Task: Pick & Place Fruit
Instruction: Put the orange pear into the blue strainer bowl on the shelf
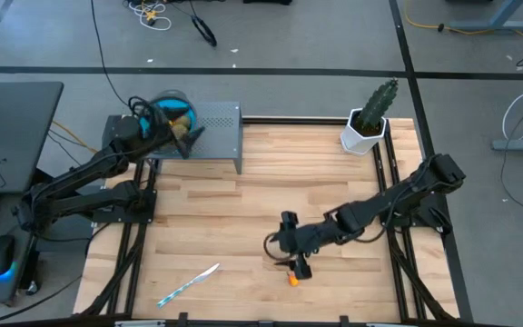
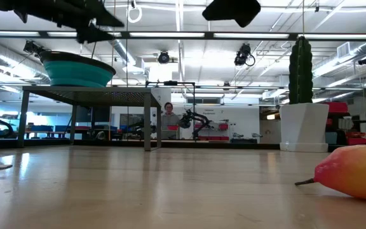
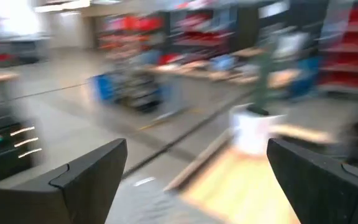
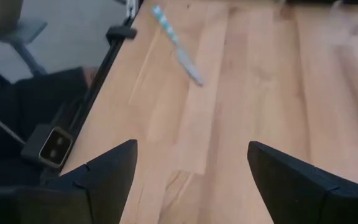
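- Over the far-left corner of the table, my left gripper sits above the grey metal perforated stand; its fingers are spread wide with nothing between them in the left wrist view.
- On that stand, at its left end, I see a teal round bowl; in the high view some yellowish fruit pieces show inside it, mostly hidden by the arm.
- Near the middle of the light wooden slatted table, toward the near edge, my right gripper hangs well above the wood; the right wrist view shows its fingers spread apart, with only bare table between them.
- Just near-right of that gripper I see a small orange fruit piece on the wood, well below the gripper; they do not touch.
- In the low view a yellow-to-red pear-like toy fruit with a dark stem lies on the table at the right.
- A slim white-and-blue knife-like stick lies near the near edge, left of the right gripper, well apart from it.
- A green cactus in a white pot stands at the far-right corner.
- A person shows far off in the room behind the table.
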